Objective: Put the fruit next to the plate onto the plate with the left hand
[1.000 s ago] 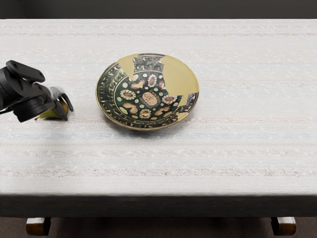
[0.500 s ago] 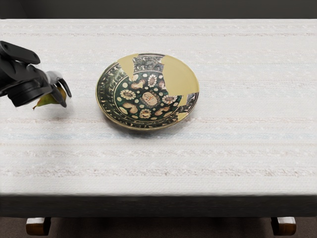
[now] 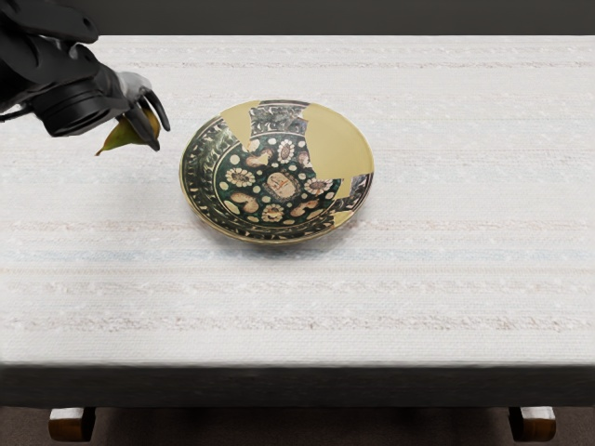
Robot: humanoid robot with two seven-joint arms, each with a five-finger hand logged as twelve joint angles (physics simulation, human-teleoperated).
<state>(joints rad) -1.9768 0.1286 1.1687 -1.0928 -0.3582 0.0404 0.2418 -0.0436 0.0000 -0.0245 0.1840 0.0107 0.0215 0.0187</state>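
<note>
You can see the black left hand of the robot in the upper left corner of the head view; its arm comes in from the left edge of the picture. The dark fingers are curled downward and they pinch the small yellow-green fruit with a pointed, leaf-like end. The fruit hangs below the fingers, and its pointed end is turned to the lower left. It is partly covered by the fingers, so you cannot tell its full shape. The fruit is to the left of the round dark green plate with cream flower ornaments and large plain yellow patches, near the upper left part of the rim but apart from it. It is not over the plate and it does not touch it. From this view you cannot tell with certainty whether the fruit is clear of the surface under it. The plate lies flat near the middle of the desk with the white, finely striped cloth surface, and nothing lies in it. At the bottom of the picture you see the dark front edge of the desk and two brown wooden feet below it.
</note>
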